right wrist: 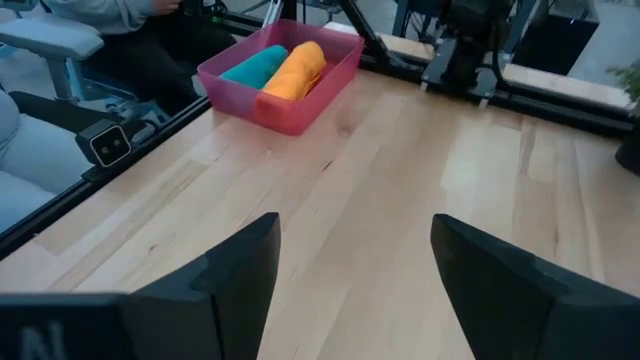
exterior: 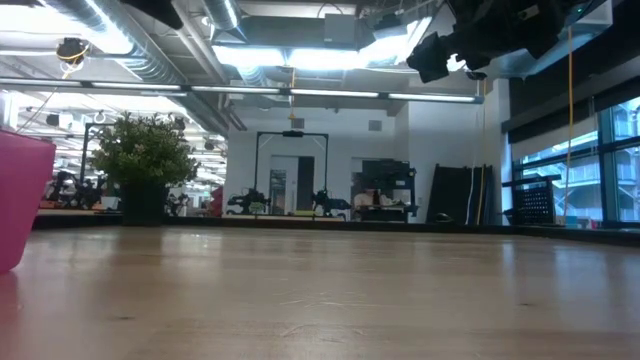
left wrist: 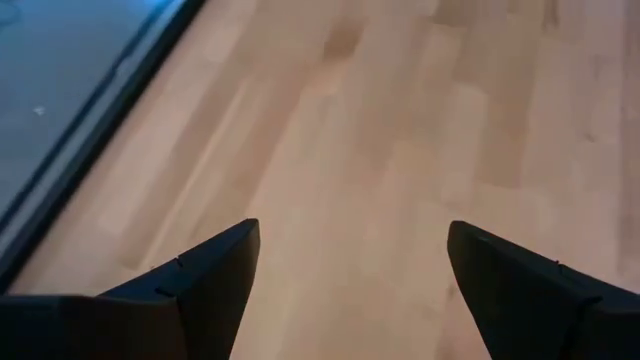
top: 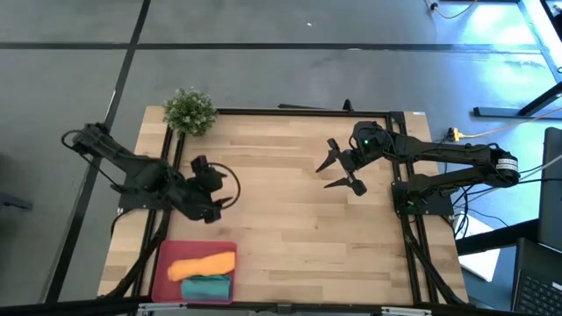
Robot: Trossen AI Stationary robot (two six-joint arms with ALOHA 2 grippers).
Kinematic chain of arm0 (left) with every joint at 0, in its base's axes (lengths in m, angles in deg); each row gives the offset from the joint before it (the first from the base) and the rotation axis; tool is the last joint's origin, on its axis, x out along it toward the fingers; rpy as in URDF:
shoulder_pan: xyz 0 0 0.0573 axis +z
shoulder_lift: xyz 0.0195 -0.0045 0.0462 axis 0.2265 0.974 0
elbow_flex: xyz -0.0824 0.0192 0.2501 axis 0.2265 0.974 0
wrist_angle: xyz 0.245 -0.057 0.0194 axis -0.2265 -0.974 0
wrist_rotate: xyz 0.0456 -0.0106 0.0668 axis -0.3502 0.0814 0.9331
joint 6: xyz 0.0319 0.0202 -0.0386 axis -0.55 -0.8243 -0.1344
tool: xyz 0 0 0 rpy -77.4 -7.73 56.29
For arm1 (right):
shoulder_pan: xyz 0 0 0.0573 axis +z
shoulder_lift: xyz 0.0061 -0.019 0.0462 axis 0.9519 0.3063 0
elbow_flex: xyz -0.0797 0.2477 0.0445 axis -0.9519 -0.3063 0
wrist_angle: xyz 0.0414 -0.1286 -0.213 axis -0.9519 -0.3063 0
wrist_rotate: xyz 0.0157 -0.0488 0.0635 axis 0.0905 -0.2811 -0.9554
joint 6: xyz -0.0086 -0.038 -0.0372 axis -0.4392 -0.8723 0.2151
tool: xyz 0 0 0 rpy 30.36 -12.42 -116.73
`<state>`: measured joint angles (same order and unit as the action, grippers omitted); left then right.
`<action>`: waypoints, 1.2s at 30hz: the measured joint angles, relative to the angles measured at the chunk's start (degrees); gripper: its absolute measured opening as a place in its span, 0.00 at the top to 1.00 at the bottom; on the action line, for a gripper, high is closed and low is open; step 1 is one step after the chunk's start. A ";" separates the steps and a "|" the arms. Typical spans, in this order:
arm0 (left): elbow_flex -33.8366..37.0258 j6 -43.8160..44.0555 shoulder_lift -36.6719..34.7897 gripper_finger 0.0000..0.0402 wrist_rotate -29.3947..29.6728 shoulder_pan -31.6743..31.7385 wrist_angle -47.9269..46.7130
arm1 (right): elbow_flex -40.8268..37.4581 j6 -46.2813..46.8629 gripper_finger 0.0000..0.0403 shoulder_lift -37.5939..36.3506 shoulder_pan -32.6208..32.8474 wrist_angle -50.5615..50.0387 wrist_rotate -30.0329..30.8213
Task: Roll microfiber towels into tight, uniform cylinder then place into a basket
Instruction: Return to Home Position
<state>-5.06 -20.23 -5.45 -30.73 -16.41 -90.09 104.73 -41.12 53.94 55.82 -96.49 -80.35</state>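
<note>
The red-pink basket [top: 162, 268] stands at the table's near left corner; it shows too in the right wrist view [right wrist: 300, 100]. In it lie a rolled orange towel [top: 202, 264] and a rolled teal towel [top: 207, 286], side by side, also seen as orange [right wrist: 296, 70] and teal [right wrist: 252, 67] rolls. My left gripper [top: 221, 186] hangs open above the bare table, beyond the basket's far edge. My right gripper [top: 339, 171] stands open in the air over the table's right half, holding nothing.
A small green potted plant [top: 190, 111] stands at the table's far left corner. The basket's pink wall [exterior: 20, 200] shows at the left of the low view. Bare wood [top: 281, 219] lies between the two arms. A person sits beyond the table's near side [right wrist: 110, 15].
</note>
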 joint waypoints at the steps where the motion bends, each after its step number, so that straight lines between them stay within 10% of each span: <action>1: 0.25 -1.01 -0.15 0.21 0.37 0.57 0.14 | -0.02 -0.01 0.35 0.00 0.02 0.38 0.01; 9: 0.43 -2.02 0.50 0.22 1.62 4.00 0.66 | -0.02 0.36 0.35 0.08 0.09 3.14 0.36; 14: 0.43 -3.20 0.55 0.26 3.67 8.45 0.67 | -0.02 7.22 0.42 -0.67 -0.20 6.91 14.38; 23: 0.43 -17.91 -0.01 0.61 7.52 22.83 1.24 | 3.12 4.14 0.95 -11.72 -5.16 -0.34 20.03; 36: 7.56 -39.00 -14.24 0.99 -6.90 32.42 20.55 | 4.46 2.82 0.98 -30.55 -6.80 -16.47 18.84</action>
<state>2.50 -59.23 -19.68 -37.63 16.01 -69.54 109.19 -38.30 23.39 49.03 -112.96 -61.51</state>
